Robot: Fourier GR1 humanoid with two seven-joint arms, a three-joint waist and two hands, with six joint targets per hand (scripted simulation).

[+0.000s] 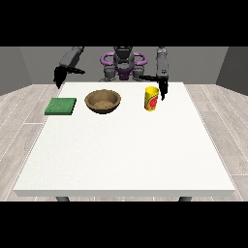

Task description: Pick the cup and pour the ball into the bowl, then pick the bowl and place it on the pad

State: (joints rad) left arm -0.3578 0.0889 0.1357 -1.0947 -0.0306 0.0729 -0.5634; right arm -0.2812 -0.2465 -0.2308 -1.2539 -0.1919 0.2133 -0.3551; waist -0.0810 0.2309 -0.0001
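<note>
A tall yellow cup with a red picture [151,99] stands upright near the far edge of the big white table [126,155], with the round brown wooden bowl [102,101] and the flat green square pad [61,106] in a row beside it, all apart. The black hand at the view's right [163,90] hangs just beside the cup, and I cannot tell how its fingers sit. The black hand at the view's left [59,77] hangs off the table's far corner, its fingers too small to tell, and all the near table is open room.

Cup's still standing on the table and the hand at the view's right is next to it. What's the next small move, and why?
Probably bring the hand at the view's right in against the yellow cup and curl its fingers round it. The cup stands upright and ungrasped beside the brown bowl, so nothing can be poured until it is held.
</note>
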